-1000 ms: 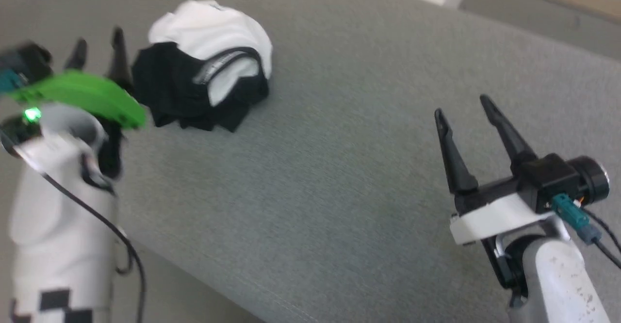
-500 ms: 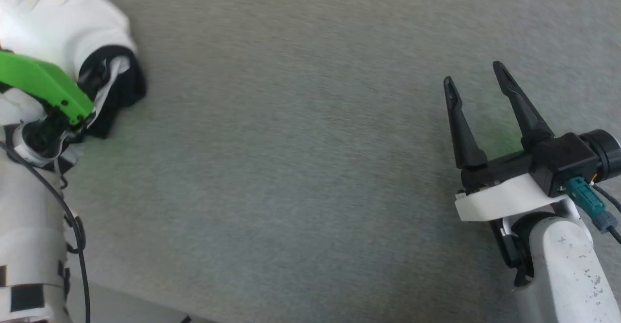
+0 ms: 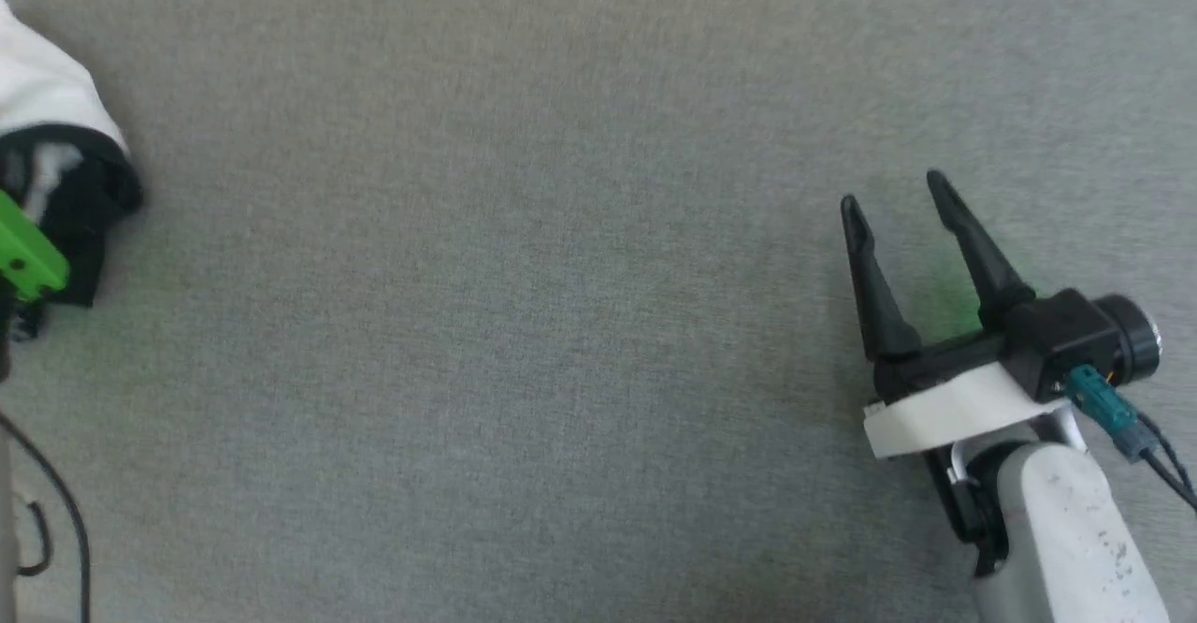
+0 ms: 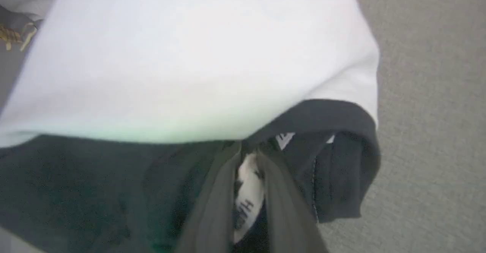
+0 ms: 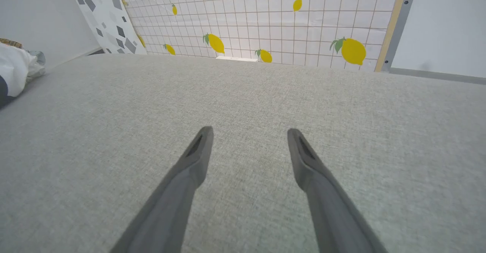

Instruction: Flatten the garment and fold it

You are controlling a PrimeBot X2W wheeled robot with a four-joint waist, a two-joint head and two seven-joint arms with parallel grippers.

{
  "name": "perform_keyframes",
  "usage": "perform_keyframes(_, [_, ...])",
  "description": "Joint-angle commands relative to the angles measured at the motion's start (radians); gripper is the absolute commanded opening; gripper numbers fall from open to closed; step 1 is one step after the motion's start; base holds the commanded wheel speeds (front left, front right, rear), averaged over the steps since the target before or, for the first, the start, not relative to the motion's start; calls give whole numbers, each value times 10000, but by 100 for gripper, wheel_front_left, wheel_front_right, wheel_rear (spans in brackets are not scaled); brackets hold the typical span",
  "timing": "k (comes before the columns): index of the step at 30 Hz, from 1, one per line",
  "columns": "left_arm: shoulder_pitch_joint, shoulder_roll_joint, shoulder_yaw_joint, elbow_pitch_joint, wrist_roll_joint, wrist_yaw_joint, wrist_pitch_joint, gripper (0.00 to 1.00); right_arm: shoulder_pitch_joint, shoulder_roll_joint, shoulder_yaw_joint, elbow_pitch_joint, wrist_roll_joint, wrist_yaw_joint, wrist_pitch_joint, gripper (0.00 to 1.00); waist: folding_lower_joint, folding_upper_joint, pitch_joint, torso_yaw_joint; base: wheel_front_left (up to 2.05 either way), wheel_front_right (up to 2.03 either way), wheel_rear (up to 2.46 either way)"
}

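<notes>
Garment [image 3: 51, 108]: a crumpled bundle, white on top, black below, on the grey surface [image 3: 524, 324]. Not flattened at all. It sits at the far left edge of the head view; a second ago it was nearer centre. That shift is the camera's turn, not the bundle's.

Left gripper [image 4: 248, 152]: at the garment's near side, in the black folds. A second ago its fingers stood apart just beside the bundle. Now they are drawn nearly together, with the lettered collar band [image 4: 245, 207] pinched between them. The green wrist cover [image 3: 28, 258] overlaps the black part in the head view.

Reading: a first grip is made, at the collar. The next step is probably to lift or drag it so the bundle opens out. Risk: the pinch takes only the band, so it could slip once the cloth's weight comes on.

Right gripper [image 3: 893, 195]: well apart from the garment, to its right, above bare surface. Fingers wide apart, nothing between them, as a second ago. From its wrist view the garment [image 5: 11, 74] is a small patch at far left.
</notes>
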Motion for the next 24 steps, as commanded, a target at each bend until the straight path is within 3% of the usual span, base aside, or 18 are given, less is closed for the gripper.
perform_keyframes(1, [-17, 279, -5, -143, 288, -35, -661, 0, 218, 14, -28, 112, 159, -15, -117, 100, -1, 110, -1542, -105, 0, 0, 0])
perform_keyframes(7, [-563, 744, -407, -717, 1438, -212, -3201, 0, 984, 18, -428, 486, 747, -15, -371, 100, -1, 110, -3226, -560, 0, 0, 0])
perform_keyframes(12, [-1368, 638, -1144, -1311, 1992, -530, -4065, 0, 1571, 19, -684, 654, 1040, -15, -455, 100, -1, 110, -4220, -1118, 0, 0, 0])
perform_keyframes(16, [-2098, 254, -1841, -1800, 2224, -802, -4238, 0, 1821, 19, -770, 651, 1122, -15, -453, 100, -1, 110, -4667, -1717, 0, 0, 0])
perform_keyframes(24, [-3010, -1391, -3132, -2424, 1937, -1124, -3909, 0, 2070, 19, -757, 523, 1220, -15, -339, 100, -1, 110, -4951, -2918, 0, 0, 0])
